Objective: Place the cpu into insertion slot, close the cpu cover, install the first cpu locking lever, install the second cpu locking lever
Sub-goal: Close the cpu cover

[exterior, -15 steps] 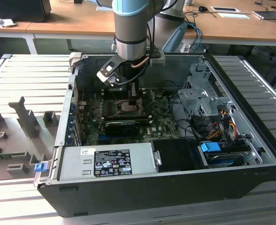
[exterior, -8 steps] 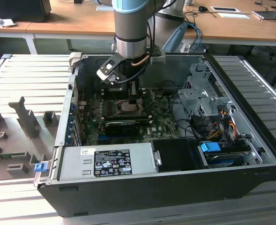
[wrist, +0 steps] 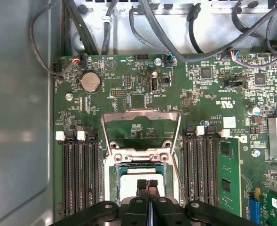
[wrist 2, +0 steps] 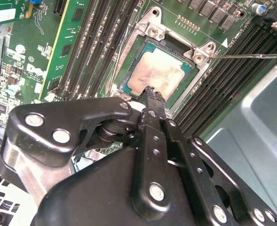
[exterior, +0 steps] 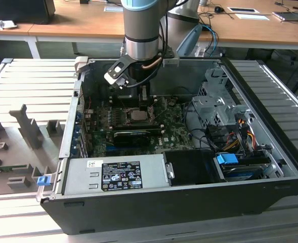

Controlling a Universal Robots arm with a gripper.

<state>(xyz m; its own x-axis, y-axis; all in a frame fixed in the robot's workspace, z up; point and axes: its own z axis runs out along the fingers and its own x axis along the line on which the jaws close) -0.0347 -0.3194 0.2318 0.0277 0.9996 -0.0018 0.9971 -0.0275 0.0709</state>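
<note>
The cpu (wrist 2: pixel 159 70), a pale silver square chip, lies in the insertion slot (wrist: pixel 138 158) on the green board; it is also seen as the cpu (wrist: pixel 129 179) and the cpu (exterior: pixel 137 115). The cpu cover (wrist: pixel 106 132), a silvery frame with a large window, stands open, folded back away from the slot. My gripper (wrist: pixel 147 183) is shut, its black tips together at the chip's near edge with nothing between them. In the second wrist view the gripper (wrist 2: pixel 152 94) touches or hovers just over the chip. A thin wire locking lever (wrist 2: pixel 251 55) sticks out beside the slot.
Black memory slots (wrist: pixel 77 174) flank the socket on both sides. In the exterior view a memory module stands in front of the socket, with the power supply (exterior: pixel 116 174) nearer and a drive cage (exterior: pixel 217 104) with cables on the exterior view's right.
</note>
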